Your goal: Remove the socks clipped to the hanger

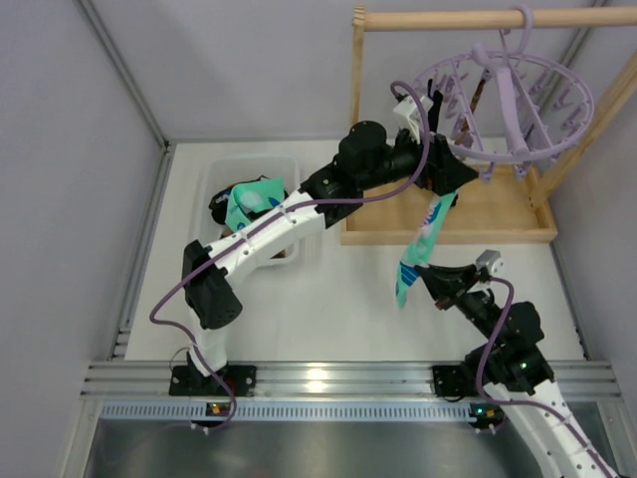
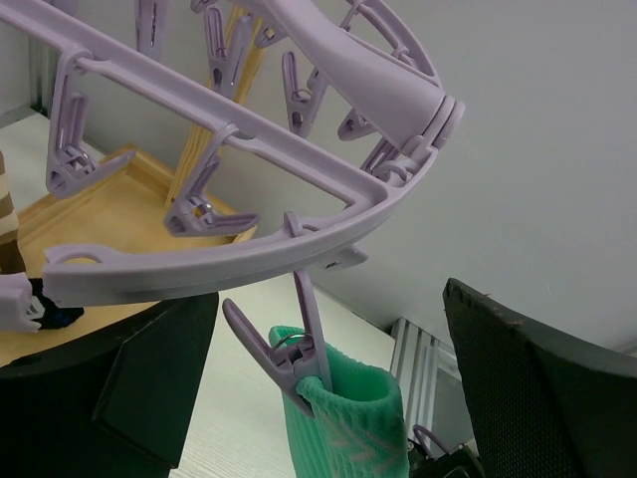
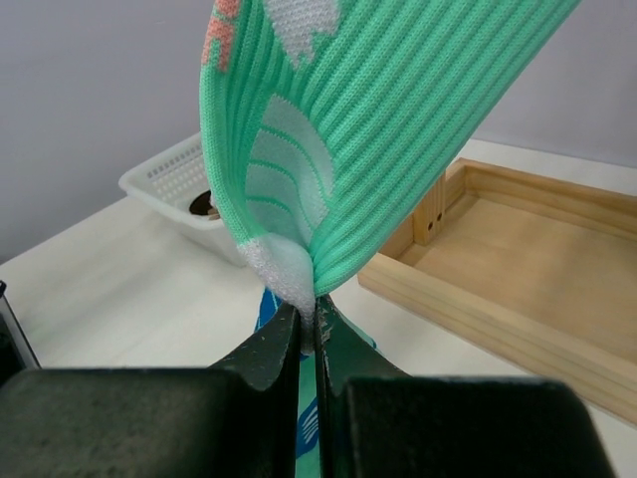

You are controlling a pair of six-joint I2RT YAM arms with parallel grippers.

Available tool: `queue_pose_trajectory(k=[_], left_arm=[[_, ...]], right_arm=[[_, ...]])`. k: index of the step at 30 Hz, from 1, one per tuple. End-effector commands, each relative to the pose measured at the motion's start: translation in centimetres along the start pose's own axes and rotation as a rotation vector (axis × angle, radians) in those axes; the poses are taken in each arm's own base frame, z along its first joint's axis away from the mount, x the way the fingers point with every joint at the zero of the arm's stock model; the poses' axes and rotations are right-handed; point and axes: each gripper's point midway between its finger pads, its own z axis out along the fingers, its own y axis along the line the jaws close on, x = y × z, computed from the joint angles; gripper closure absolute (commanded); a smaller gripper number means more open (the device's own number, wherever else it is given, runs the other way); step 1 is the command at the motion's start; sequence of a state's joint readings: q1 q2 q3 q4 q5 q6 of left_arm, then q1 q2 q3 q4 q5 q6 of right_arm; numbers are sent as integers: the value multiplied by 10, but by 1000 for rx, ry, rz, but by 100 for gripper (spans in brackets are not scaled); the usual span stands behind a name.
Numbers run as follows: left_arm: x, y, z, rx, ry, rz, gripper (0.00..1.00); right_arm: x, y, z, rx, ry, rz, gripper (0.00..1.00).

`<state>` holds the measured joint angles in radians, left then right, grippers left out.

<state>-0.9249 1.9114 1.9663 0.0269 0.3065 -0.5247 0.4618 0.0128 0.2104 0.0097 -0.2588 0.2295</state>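
The lavender hanger (image 1: 510, 92) hangs from the wooden rail at the upper right. One mint-teal sock (image 1: 425, 239) hangs by its cuff from a clip (image 2: 291, 349) on the ring's near rim (image 2: 249, 254). My left gripper (image 1: 446, 179) is open, and its fingers (image 2: 537, 388) stand on either side of that clip and the sock cuff (image 2: 353, 418) without touching them. My right gripper (image 1: 430, 282) is shut on the sock's white part above the toe end, below the hanger. The sock (image 3: 378, 119) stretches up from its jaws.
A white basket (image 1: 217, 179) at the back left holds a teal sock (image 1: 254, 199) and other socks; it also shows in the right wrist view (image 3: 169, 184). The wooden frame's tray base (image 1: 498, 214) lies under the hanger. Grey walls enclose the table.
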Motion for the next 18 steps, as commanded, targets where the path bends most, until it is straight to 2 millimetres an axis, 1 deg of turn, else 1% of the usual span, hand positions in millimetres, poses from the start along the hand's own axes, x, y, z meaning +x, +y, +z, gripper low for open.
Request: queue_pose_trajectory(k=[1,2,4,5,7,8,11,13,14,16,18], left_arm=[[-27,-20,-2,48,-82,19,2],[-28,-21,-2,51,-83,19,2],[-28,-23,-3,58,-86,19,2],[-29,-23,-3,59,-87,20,2],[-29,-24,-2,60,-90,16,2],[-30,-25,-2,65,-92,15,2],[-32,-26,-1,74,-99,7,2],[-31,-29,0,90,-98,2,2],[-34,-31,0,101,-105,-3,2],[-33,-32,3,111,-103,-11,4],[-32,-31,7,113,-104,-20,8]], right_arm=[[-59,23,-17,-71,-194,-60,100],[-67,24,-19,-68,-207,-69,100],[-72,26,-22,-69,-205,-71,100],[-81,29,-24,-75,-225,-81,100],[-80,30,-27,-71,-197,-79,100],[-87,33,-30,-75,-208,-84,100],[-96,37,-35,-81,-210,-92,100],[-100,38,-38,-78,-209,-99,100],[-99,37,-38,-75,-204,-100,100],[-99,37,-39,-74,-201,-99,100],[-98,37,-39,-71,-199,-99,100]])
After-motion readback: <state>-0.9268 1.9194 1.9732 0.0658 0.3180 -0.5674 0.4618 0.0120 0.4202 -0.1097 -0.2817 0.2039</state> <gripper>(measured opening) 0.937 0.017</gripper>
